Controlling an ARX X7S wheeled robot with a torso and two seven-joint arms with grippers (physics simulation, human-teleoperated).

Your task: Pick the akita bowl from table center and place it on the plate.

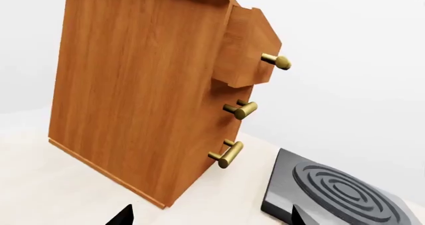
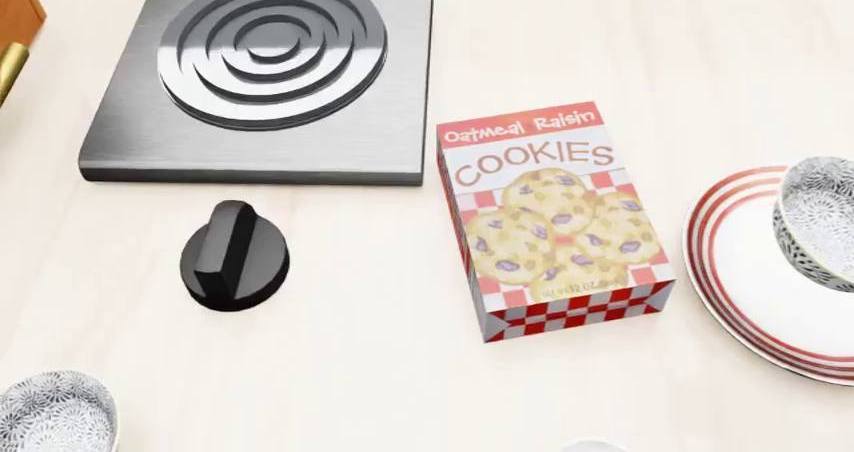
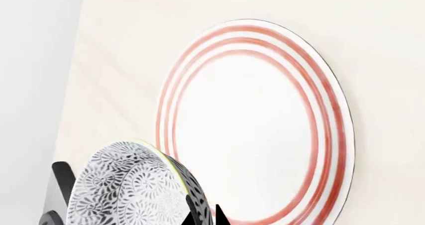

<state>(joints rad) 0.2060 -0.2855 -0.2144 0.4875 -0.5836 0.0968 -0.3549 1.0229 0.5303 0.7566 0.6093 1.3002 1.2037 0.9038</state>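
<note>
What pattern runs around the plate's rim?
Red concentric rings on the white plate; the right wrist view shows them best.

Bowl [image 3: 129,187]: white, dense grey-black floral speckle inside and out. Second bowl [image 2: 54,412]: same pattern. Plate [image 3: 256,120]: white, red concentric rings at rim. Cookie box [image 2: 554,217]: red and white, checkered border, tan cookies with purple raisins. Burner [image 2: 274,67]: dark grey slab, silver rings. Knob [image 2: 234,257]: black. Cabinet [image 1: 143,90]: orange-brown wood grain, brass handles [image 1: 229,154]. Table [image 2: 360,372]: pale cream wood.
</note>
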